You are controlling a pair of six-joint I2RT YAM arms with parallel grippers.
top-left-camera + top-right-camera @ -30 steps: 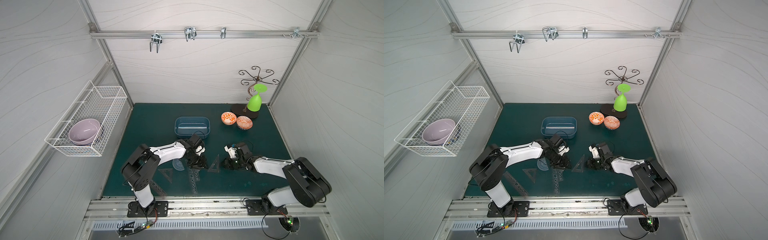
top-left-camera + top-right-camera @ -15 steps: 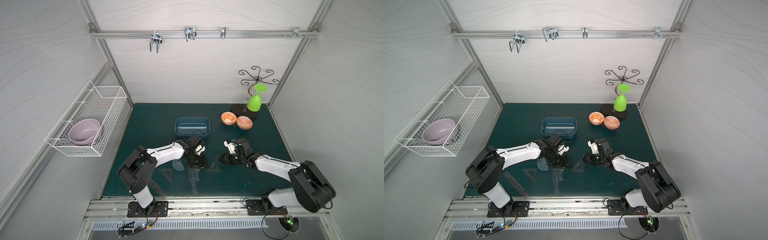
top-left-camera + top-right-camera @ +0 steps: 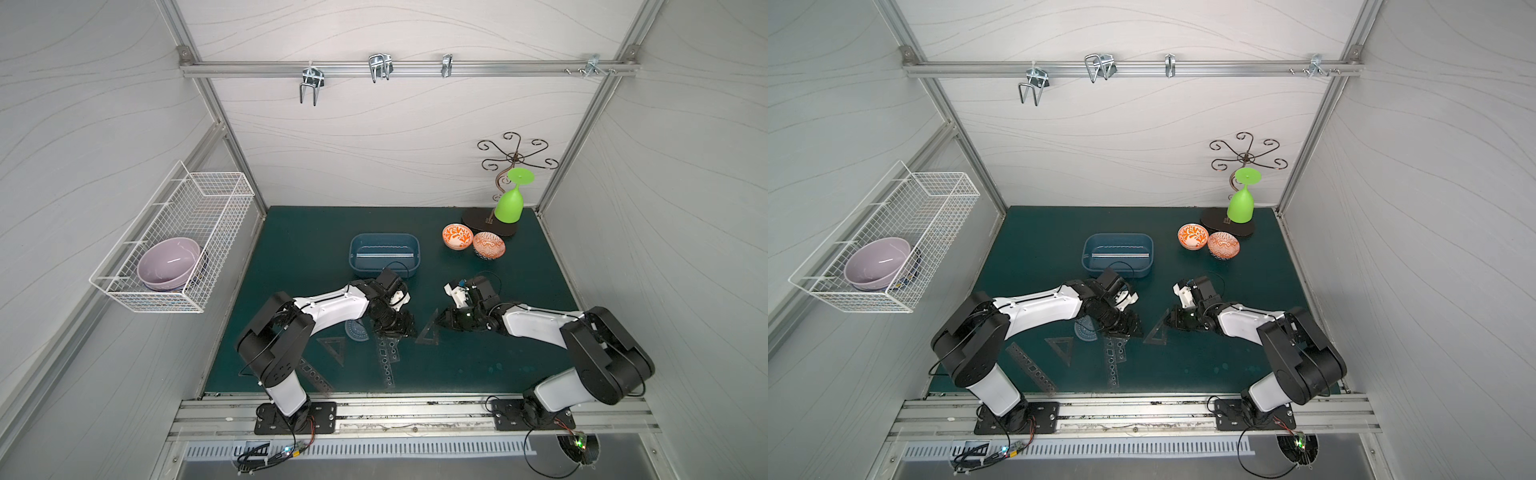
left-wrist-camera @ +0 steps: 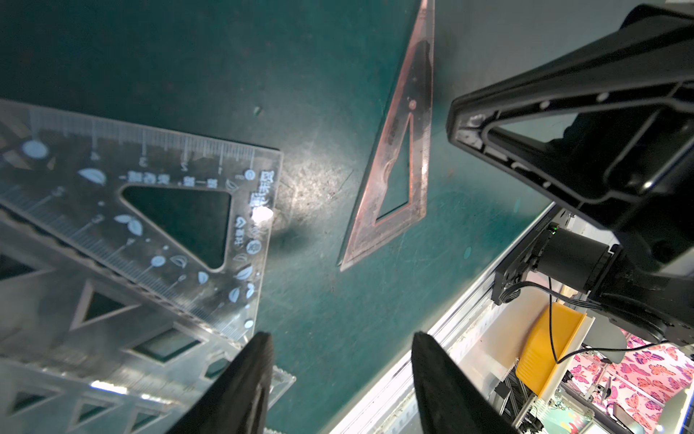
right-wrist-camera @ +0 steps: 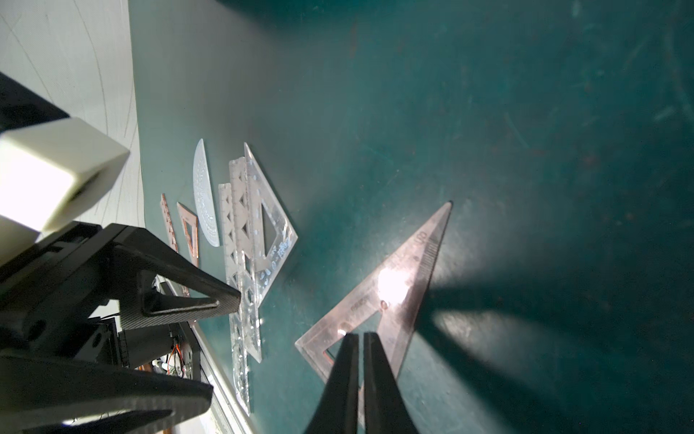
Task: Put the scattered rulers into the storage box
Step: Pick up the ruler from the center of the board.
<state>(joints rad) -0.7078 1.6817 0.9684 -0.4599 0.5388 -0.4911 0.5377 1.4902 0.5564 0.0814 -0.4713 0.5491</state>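
The blue storage box (image 3: 361, 271) stands at mid-table with one straight ruler (image 3: 384, 252) lying in it. Several rulers lie on the green mat in front of it. My left gripper (image 3: 398, 328) (image 4: 341, 338) is open and low over a clear set square (image 4: 150, 210) that rests on stencil rulers (image 3: 387, 360). A bluish protractor (image 3: 355, 331) lies beside them. A brownish set square (image 3: 428, 333) (image 5: 405, 293) lies flat between the two arms. My right gripper (image 3: 445, 320) (image 5: 360, 334) is shut, its tips over that set square's cut-out.
Two orange patterned bowls (image 3: 457, 236) and a green glass (image 3: 510, 208) on a dark stand sit at the back right. A white wire basket (image 3: 183, 232) with a purple bowl hangs on the left wall. Another set square (image 3: 332, 347) and a stencil ruler (image 3: 314, 376) lie front left.
My right gripper has moved left, up to the brownish set square. The left gripper has opened a little wider and stayed where it was.
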